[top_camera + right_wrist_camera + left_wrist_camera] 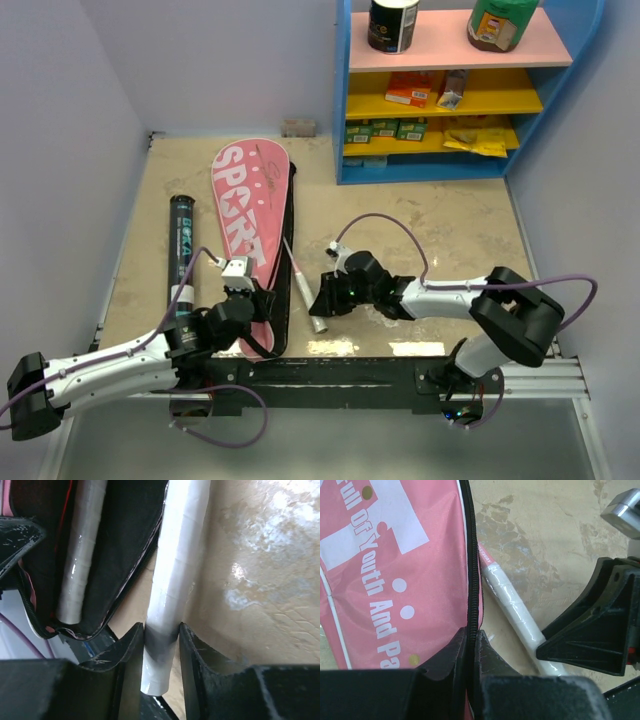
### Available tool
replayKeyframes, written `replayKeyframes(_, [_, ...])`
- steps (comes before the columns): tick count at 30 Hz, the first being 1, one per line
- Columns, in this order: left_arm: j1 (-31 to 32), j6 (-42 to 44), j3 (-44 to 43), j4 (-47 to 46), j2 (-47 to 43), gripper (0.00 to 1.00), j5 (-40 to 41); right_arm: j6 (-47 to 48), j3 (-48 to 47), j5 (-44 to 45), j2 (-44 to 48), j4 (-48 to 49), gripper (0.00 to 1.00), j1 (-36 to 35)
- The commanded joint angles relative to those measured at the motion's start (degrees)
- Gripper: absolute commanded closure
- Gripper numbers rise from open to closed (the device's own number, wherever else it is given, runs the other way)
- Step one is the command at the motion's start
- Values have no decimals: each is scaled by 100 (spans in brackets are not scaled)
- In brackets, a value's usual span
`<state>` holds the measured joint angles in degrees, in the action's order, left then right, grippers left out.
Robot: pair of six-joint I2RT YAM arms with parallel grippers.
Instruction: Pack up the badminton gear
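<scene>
In the lower left of the top view, the left fingers (456, 652) are clenched on the black zipper edge of the pink bag (245, 215), which lies on the bench (440, 230). At centre, the right fingers (131, 647) grasp the white racket handle (175, 580) just beside the bag; its head is hidden. A second handle (80, 555) shows inside the bag's mouth. The black tube (181, 250) lies at frame left, its near end covered by the arm.

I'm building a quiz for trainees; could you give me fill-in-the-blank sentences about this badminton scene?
The left claw pinches the pink bag by its ___ edge.
The racket handle inside the right claw is ___.
The bag's big lettering reads ___.
In the top view, the black tube lies ___ of the bag.
Missing: zipper; white; SPORT; left.
</scene>
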<state>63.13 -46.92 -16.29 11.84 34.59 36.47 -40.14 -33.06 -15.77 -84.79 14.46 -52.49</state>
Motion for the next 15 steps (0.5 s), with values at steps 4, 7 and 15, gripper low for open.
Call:
replayKeyframes(4, [50,25,-190,-419,-154,100,45,-767,142,-673,-476,1656,79,-121])
replayKeyframes(7, [50,60,-155,-463,-154,100,1,-1013,54,-699,-713,2078,81,-287])
replayKeyframes(15, [50,156,-23,-744,-66,100,-307,-1592,-640,-533,-1276,2860,83,-806])
